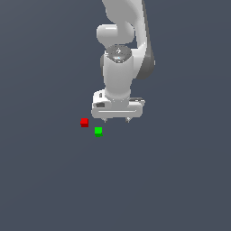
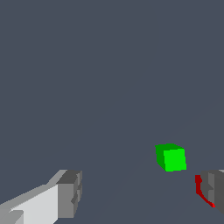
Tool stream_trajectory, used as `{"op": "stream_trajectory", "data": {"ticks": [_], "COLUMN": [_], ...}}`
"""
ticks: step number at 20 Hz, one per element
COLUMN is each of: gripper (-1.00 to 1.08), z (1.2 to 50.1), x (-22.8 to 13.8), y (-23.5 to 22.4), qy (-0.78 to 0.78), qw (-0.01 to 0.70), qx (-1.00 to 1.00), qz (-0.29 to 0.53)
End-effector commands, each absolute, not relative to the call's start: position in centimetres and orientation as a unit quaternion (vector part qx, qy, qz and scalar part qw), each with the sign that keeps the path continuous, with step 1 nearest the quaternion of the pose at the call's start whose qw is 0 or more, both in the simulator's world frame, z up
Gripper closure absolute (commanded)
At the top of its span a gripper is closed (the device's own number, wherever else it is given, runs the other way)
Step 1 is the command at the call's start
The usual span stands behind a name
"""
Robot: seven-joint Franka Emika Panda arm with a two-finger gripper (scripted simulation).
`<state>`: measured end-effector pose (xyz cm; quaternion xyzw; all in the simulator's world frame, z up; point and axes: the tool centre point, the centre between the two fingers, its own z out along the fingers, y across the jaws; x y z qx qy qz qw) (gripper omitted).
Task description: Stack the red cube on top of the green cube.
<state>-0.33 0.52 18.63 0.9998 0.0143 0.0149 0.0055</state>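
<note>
**Exterior view: both cubes on the counter, jaws spread and empty**

Exterior view shows the white arm (image 1: pixel 119 58) coming down from the upper middle of the frame, its top cut off by the frame edge. The gripper (image 1: pixel 116 120) sits near the centre, its two short fingertips (image 1: pixel 105 120) pointing down and set wide apart, nothing between them. The red cube (image 1: pixel 84 122) rests on the dark counter (image 1: pixel 54 180) just left of the gripper in the frame. The green cube (image 1: pixel 98 131) lies close beside it, lower and to the right, the two apart and not touching. Both are tiny here, and whether the fingertips reach the counter is hard to judge.

From the wrist view the green cube (image 2: pixel 171 157) is seen whole at the lower right of the frame. Only a thin sliver of the red cube (image 2: pixel 199 186) shows, at the lower right corner, the rest hidden behind one grey finger pad (image 2: pixel 214 190). The other finger (image 2: pixel 65 194) stands at the lower left, cut off by the frame edge. The jaws are wide open and hold nothing.
</note>
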Motion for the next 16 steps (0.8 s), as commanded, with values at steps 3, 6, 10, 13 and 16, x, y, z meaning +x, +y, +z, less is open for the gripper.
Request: {"op": "stream_trajectory", "data": {"ticks": [3, 6, 10, 13, 16], "gripper": [-0.92, -0.92, -0.92, -0.92, -0.92], "z": [18.6, 18.2, 17.3, 16.3, 14.9], "x": [-0.4, -0.7, -1.6, -2.7, -4.0], "y": [0.4, -0.1, -1.6, -3.4, -5.6], "qy": [0.014, 0.015, 0.017, 0.019, 0.022], "qw": [0.005, 0.005, 0.005, 0.004, 0.004], "qx": [1.0, 1.0, 1.0, 1.0, 1.0], "qz": [0.015, 0.014, 0.013, 0.012, 0.01]}}
